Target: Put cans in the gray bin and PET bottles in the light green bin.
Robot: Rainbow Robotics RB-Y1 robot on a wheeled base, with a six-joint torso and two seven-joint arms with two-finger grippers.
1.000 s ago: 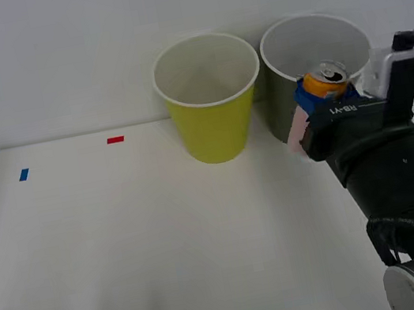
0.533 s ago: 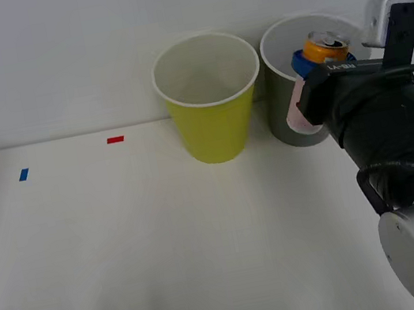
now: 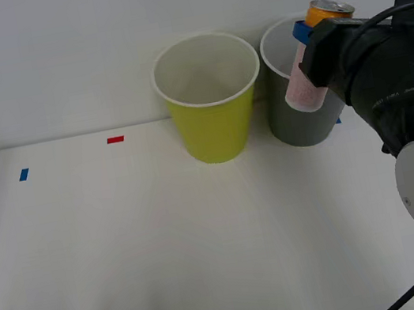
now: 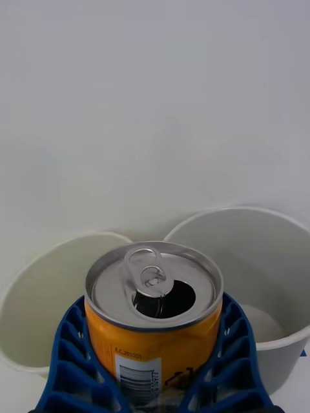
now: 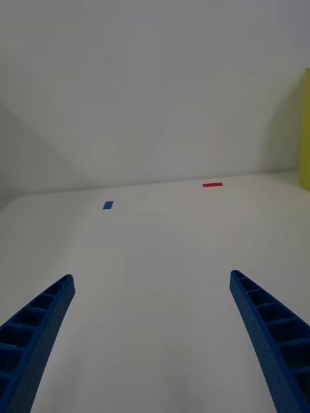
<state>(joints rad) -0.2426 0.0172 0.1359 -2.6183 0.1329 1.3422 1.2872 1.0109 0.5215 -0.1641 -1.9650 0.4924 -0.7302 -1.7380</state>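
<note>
At the upper right of the front view, the right end effector point(image 3: 306, 41) grips the can point(image 3: 315, 51), its blue fingers point(image 4: 232, 342) closed on both sides. The can is upright, slightly tilted, just above the gray bin point(image 3: 297, 119), with the light green bin point(image 3: 215, 133) beside it. The can's label has a barcode, but its text is too small to read. The left end effector point(image 5: 152, 335) waits open at the lower left, over the surface point(image 3: 126, 241).

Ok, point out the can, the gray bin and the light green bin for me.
can point(image 3: 303, 88): front view, on its pale pink lower body below the right hand.
gray bin point(image 3: 298, 124): front view, on its dark outer wall.
light green bin point(image 3: 214, 126): front view, on its yellow-green outer wall.
</note>
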